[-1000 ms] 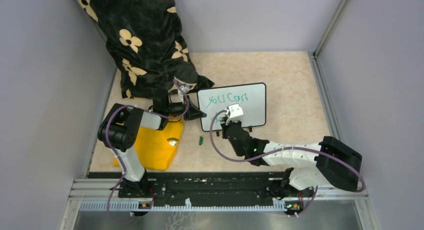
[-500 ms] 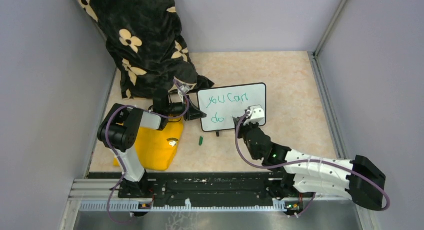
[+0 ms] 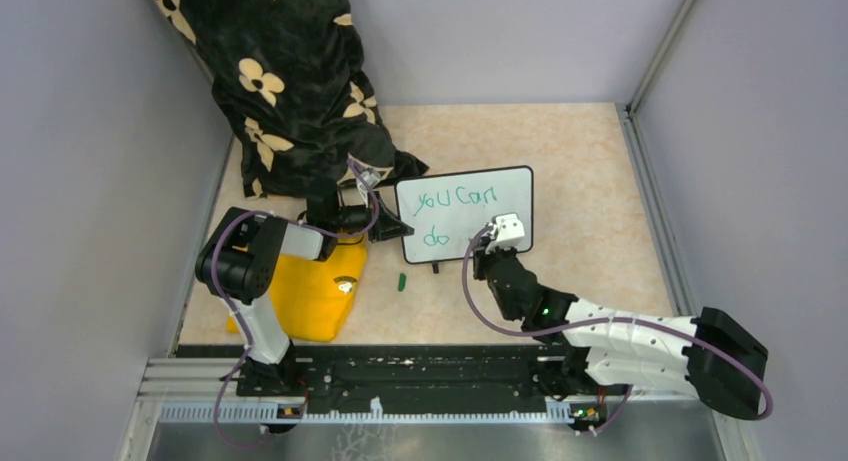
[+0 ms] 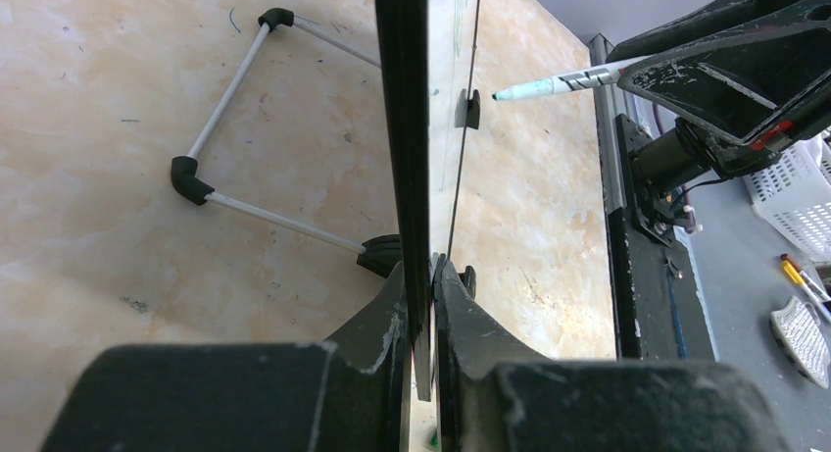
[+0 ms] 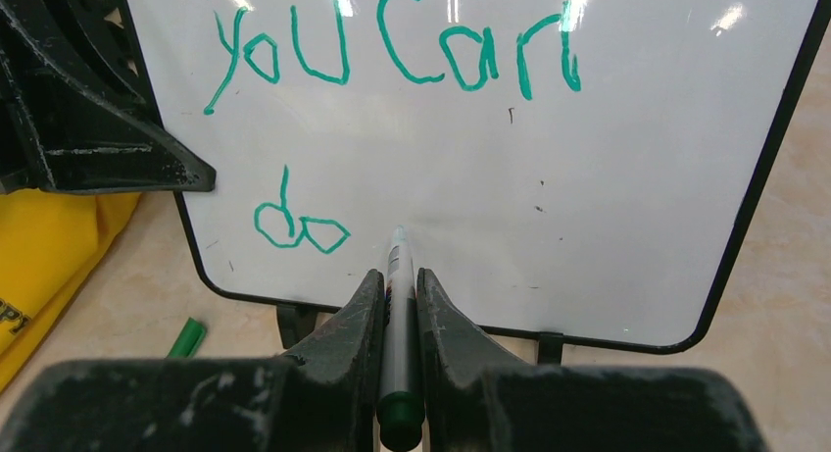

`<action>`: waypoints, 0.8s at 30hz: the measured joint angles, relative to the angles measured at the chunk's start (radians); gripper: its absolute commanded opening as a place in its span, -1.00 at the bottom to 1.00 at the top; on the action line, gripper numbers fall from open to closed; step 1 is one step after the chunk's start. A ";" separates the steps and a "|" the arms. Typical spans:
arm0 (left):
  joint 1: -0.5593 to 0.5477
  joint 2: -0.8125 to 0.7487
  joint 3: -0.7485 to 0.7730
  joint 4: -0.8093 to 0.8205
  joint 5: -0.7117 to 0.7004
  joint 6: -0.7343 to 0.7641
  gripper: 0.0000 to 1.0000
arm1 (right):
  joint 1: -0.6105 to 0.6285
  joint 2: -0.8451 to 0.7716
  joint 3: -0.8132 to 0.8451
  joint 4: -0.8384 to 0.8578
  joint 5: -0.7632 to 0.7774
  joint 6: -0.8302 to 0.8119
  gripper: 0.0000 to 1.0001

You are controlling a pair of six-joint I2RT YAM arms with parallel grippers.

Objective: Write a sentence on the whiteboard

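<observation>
"Where is the small white board with the thin black frame (image 3: 505, 193)?"
"In the middle of the beige table (image 3: 585, 161). The left gripper's (image 4: 431, 268) jaws pinch its left edge and hide a bit of it."
"And the right gripper (image 5: 399, 280)?"
"Its jaws squeeze a white marker with a green tip (image 4: 563, 81). The tip is beside the green words (image 3: 456, 197) 'you can do', where the board is blank. I can't tell if it touches."

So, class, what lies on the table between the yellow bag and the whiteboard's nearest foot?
A small green cap, lying loose; the top and right wrist views both show it.
</observation>
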 measured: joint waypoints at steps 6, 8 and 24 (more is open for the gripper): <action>-0.001 0.000 0.003 -0.008 0.000 0.007 -1.00 | -0.010 0.036 0.001 0.039 0.003 -0.011 -1.00; -0.001 0.000 0.003 -0.008 0.000 0.008 -1.00 | -0.014 0.045 0.001 0.047 0.004 -0.014 -1.00; -0.002 0.000 0.009 -0.022 0.001 0.013 -1.00 | -0.040 0.102 0.015 0.113 0.003 -0.027 -1.00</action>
